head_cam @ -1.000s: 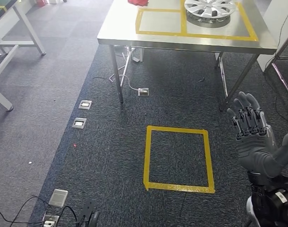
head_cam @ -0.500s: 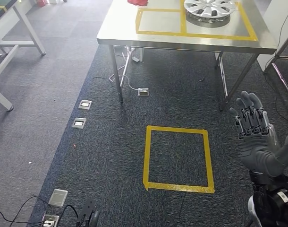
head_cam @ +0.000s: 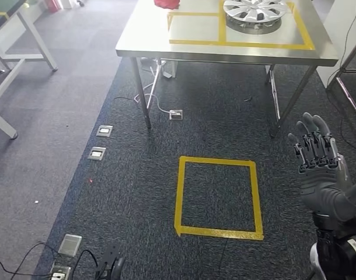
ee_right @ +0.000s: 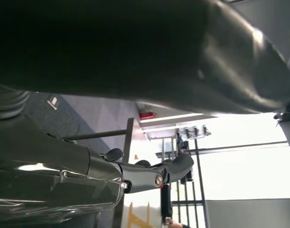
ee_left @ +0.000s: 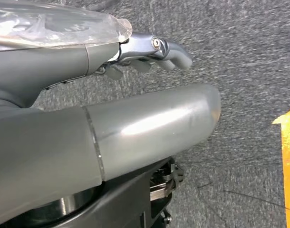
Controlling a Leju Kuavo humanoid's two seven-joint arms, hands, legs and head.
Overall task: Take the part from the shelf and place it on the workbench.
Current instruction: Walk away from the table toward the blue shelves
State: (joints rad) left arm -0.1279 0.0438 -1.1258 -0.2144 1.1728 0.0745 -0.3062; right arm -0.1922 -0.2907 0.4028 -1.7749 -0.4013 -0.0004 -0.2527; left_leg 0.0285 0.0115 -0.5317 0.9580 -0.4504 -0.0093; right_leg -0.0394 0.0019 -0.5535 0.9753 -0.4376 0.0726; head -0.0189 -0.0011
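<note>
robot between shelf and bench, both hands empty
right robot hand (head_cam: 319, 166) raised, fingers spread; left robot hand (ee_left: 150, 47) loosely open. wheel cover (head_cam: 254, 11) already lies on bench (head_cam: 220, 51); next likely turning toward the shelf.

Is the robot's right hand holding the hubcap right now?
No. The right hand is raised and empty above the carpet, while the hubcap lies on the steel table.

open carpet (head_cam: 123, 192) leads to the workbench (head_cam: 140, 44), wheel cover (head_cam: 254, 13) on top.
</note>
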